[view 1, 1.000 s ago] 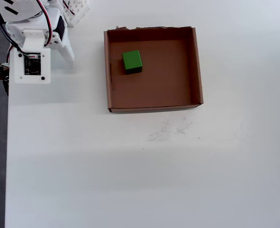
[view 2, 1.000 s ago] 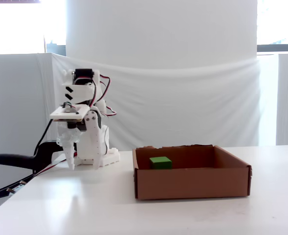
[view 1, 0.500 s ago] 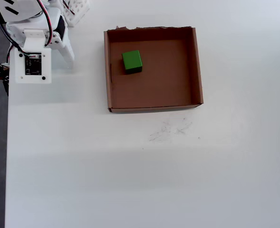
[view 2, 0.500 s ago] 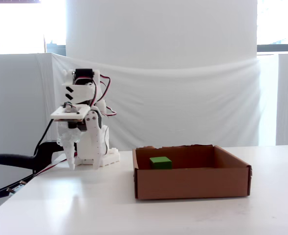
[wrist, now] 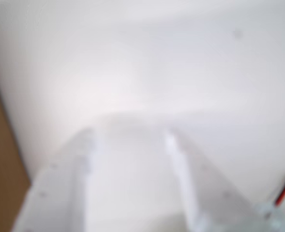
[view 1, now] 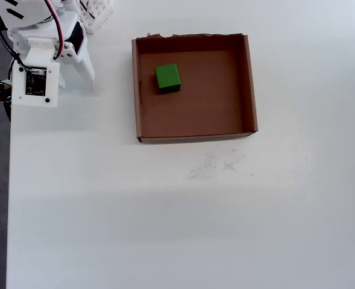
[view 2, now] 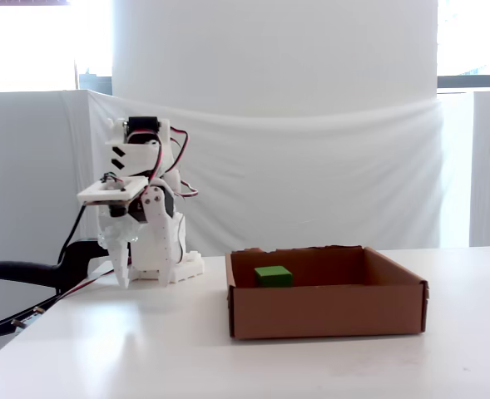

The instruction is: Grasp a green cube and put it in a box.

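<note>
Sitting in the box (view 1: 252, 84), near its left wall in the overhead view, the green cube (view 1: 167, 78) looks matte; the gripper (view 2: 121, 278) holds nothing, its jaw state unclear.

cube (view 1: 167, 78) in box (view 1: 250, 84), tool (view 2: 121, 274) well left in fixed view

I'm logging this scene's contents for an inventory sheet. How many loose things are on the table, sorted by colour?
Green: 1, the green cube, lying inside the box
Brown: 1, the box
Total: 2
</note>
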Tool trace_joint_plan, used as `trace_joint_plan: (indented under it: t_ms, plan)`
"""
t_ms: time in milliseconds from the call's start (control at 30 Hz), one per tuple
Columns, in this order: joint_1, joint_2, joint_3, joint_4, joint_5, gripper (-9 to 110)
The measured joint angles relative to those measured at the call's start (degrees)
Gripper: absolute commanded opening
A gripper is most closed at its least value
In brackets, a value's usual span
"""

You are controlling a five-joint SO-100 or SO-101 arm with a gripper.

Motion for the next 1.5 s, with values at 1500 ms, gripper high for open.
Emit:
trace_joint_plan:
  t_ms: [1500]
  plan:
    - [0.0, 0.0, 0.0, 0.4, 11.4, 21]
